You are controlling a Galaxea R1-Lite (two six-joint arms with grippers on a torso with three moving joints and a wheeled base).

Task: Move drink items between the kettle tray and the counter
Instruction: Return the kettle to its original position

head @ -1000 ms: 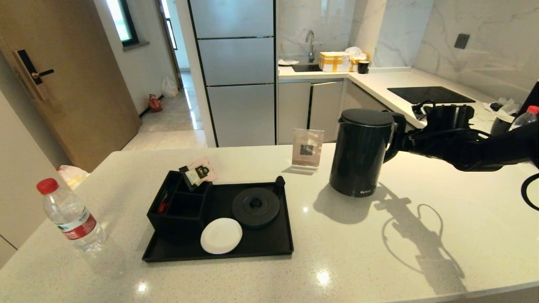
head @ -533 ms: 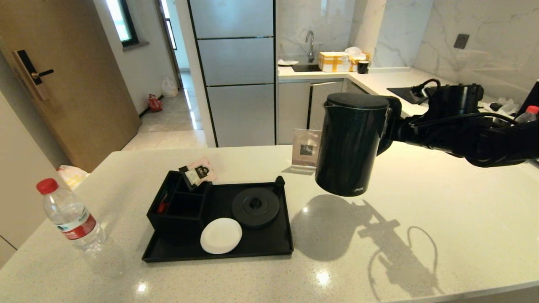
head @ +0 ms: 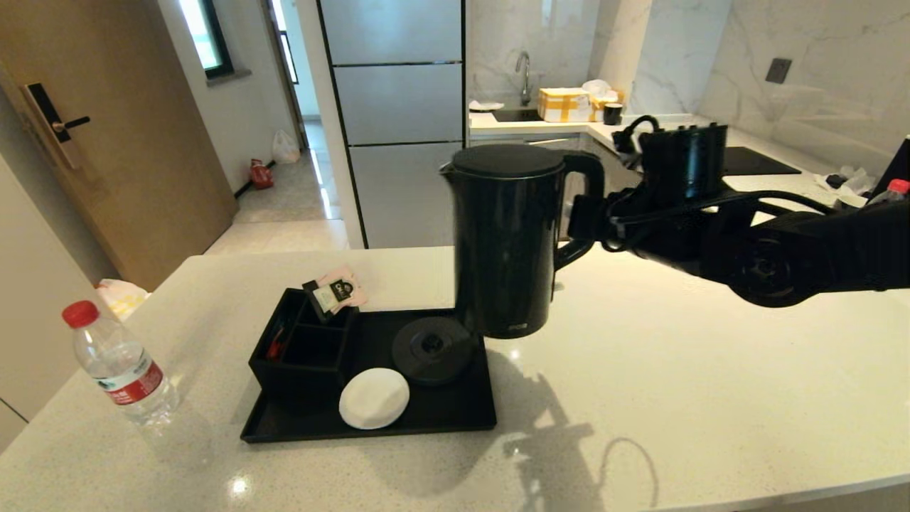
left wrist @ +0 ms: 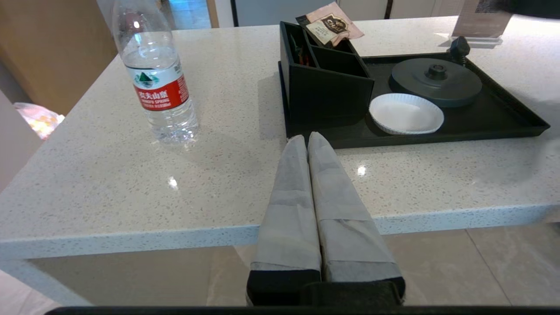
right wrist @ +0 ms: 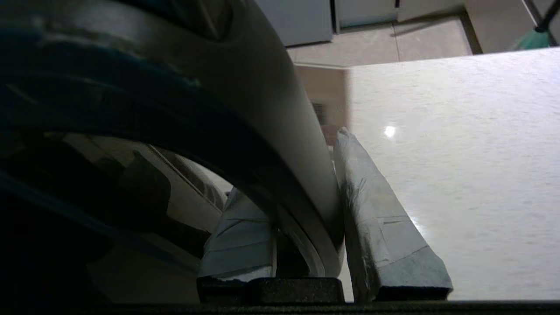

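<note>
The tall black kettle point(head: 506, 242) hangs upright in the air over the back right part of the kettle tray point(head: 455, 423), just right of the round kettle base point(head: 431, 350). My right gripper point(head: 584, 217) is shut on its loop handle point(right wrist: 271, 109), one finger inside the loop and one outside. The water bottle point(head: 117, 363) with its red cap stands on the counter point(head: 675, 370), left of the tray. My left gripper point(left wrist: 307, 140) is shut and empty, parked off the counter's front edge, pointing at the tray's front left corner.
The tray also holds a black divided box point(head: 298, 348) with sachets point(head: 338, 290) and a white disc point(head: 374, 398). A second bottle point(head: 892, 195) shows at the far right. Hob point(head: 757, 160) and small mug point(head: 613, 112) are on the back worktop.
My right gripper has lifted the kettle off the counter and carried it left, from right of the tray to above the tray's back right part. The left arm has not moved.
</note>
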